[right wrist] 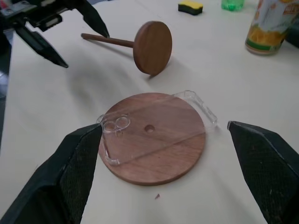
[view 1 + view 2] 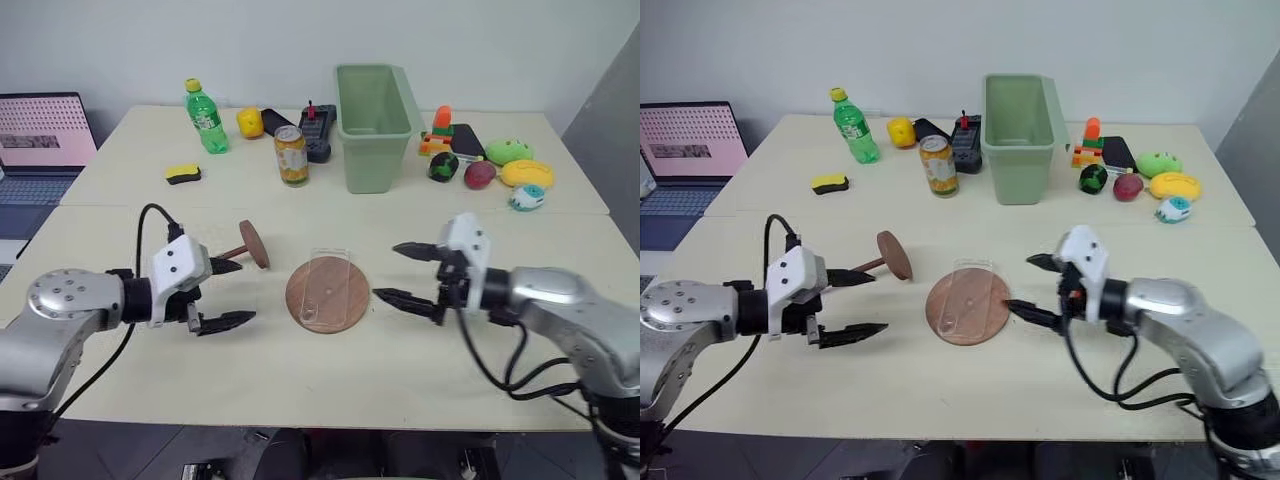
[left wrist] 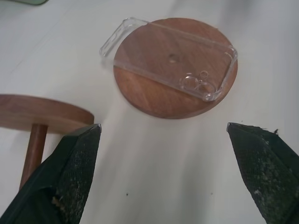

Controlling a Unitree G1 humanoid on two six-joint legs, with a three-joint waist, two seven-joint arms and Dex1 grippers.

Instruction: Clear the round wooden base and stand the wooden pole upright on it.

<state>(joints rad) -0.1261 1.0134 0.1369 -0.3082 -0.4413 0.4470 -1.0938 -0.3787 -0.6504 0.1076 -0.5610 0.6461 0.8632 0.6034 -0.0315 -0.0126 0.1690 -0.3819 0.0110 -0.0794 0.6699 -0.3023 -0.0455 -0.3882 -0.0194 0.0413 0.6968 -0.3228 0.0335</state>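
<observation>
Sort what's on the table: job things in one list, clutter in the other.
Job: base; clear phone case lying on it, to be removed; pole lying on its side; left claw and right claw, both open.

Clutter: green bin, bottle, can, sponge, lemon, laptop, toys.

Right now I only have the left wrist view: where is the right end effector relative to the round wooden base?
Observer: The right end effector hovers open, close by the right edge of the flat reddish-brown round wooden base.
Operator: Where does the pole's rod end?
Observer: The thin dark-brown wooden pole lies with its rod end by the left end effector.
Operator: Somewhere for the clear plastic phone case?
Observer: A pale green plastic bin stands behind the base.
</observation>
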